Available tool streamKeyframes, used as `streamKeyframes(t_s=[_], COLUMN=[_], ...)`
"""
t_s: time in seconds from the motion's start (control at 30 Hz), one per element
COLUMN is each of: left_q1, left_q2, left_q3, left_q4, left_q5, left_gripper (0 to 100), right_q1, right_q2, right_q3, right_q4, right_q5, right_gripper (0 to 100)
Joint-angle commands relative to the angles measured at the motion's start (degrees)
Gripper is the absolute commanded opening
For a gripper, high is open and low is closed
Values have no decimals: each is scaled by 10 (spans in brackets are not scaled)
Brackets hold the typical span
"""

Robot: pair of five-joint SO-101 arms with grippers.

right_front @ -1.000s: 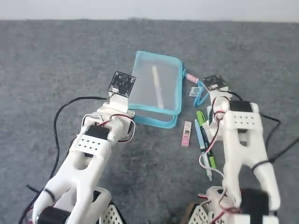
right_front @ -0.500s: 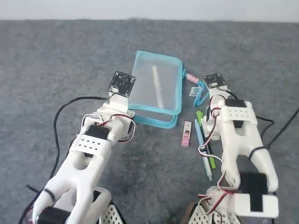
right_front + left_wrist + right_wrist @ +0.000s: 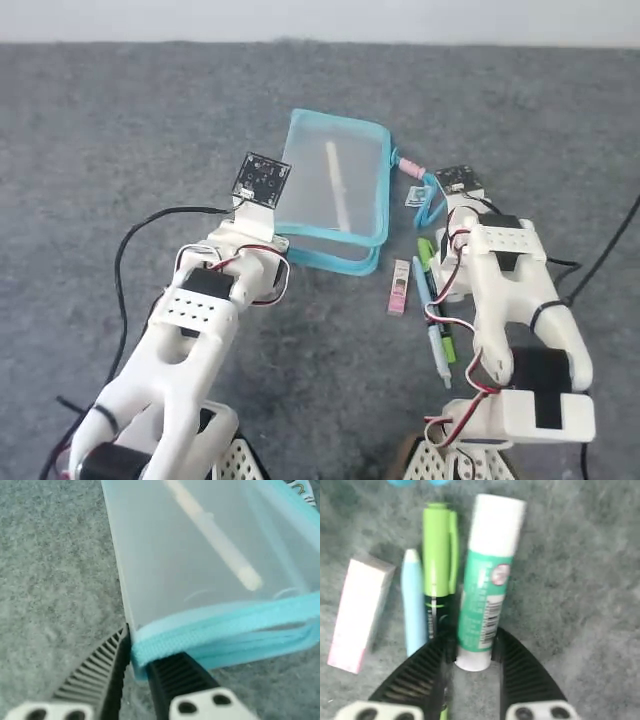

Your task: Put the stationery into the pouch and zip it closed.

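Note:
A translucent pouch (image 3: 335, 195) with teal trim lies at the table's middle, a white pen (image 3: 337, 185) inside it. My left gripper (image 3: 140, 662) is shut on the pouch's (image 3: 200, 565) teal near-left corner. To the pouch's right lie a pink eraser (image 3: 400, 287), a green pen (image 3: 425, 252) and a light blue pen (image 3: 436, 345). My right gripper (image 3: 472, 655) is shut on the base of a green-and-white glue stick (image 3: 487, 585), which lies beside the green pen (image 3: 438, 555), the blue pen (image 3: 413, 605) and the eraser (image 3: 357, 615).
The pouch's pink zipper pull (image 3: 408, 167) and a teal loop with a tag (image 3: 430, 200) sit at its right corner, close to the right arm's wrist. Grey carpet-like surface (image 3: 120, 130) spreads open to the left and far side. A black cable (image 3: 125, 260) curves by the left arm.
The right arm has folded lower over the pens and its body has drawn nearer. The pens have shifted a little. The left arm and the pouch have stayed still.

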Motion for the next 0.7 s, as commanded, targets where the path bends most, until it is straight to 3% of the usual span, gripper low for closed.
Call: streamKeyframes(t_s=[0.0, 0.17, 0.3, 0.5, 0.67], left_q1=[6, 11, 11, 43, 58], left_q2=[-8, -7, -7, -7, -7], left_q3=[-10, -4, 7, 6, 7], left_q4=[4, -22, -55, -56, -56], left_q5=[-3, -1, 20, 25, 25], left_gripper=[11, 11, 11, 11, 11], right_q1=[44, 76, 47, -127, -237], right_q2=[-8, -72, -182, -317, -313], right_q3=[-11, -61, -72, -72, -72], right_q4=[9, 123, 191, 293, 312], right_q5=[-8, -4, -3, 31, 34], right_gripper=[16, 15, 6, 6, 6])
